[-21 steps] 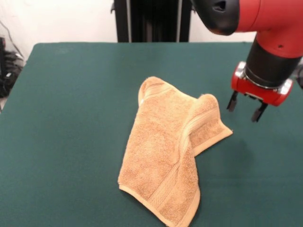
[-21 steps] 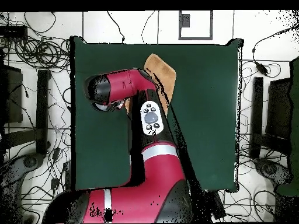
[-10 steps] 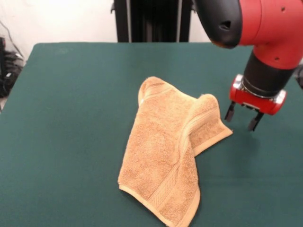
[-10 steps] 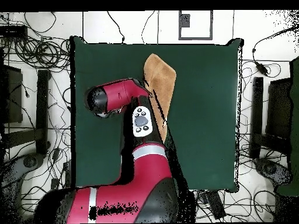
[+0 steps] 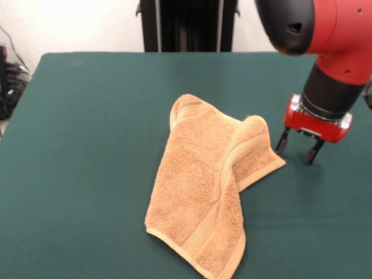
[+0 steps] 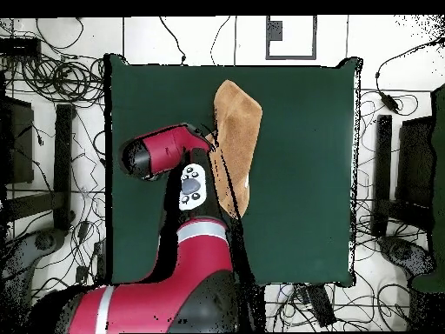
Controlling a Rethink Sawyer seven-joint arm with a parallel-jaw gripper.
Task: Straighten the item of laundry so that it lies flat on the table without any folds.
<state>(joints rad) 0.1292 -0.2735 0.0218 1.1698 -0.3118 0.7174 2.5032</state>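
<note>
The red and black tool hangs low over the large dark green felt-covered worktop, its two dark fingers set apart with bare green cloth showing between them and nothing in their grip. In the front view the nearer finger stands just beside the towel's pointed corner, and whether it touches the cloth cannot be told.

One small tan-orange terry towel lies on the worktop beside the tool, spreading away from it toward the worktop's middle and near edge. It is not flat: the corner closest to the tool sticks out from the main body beside a raised fold, and a woven band runs along that flap and along the hem at the end farthest from the tool.

From overhead, the red arm covers the tool, and the towel shows as a long strip beside the arm, with a small white label at one edge.

No containers are on the worktop.
</note>
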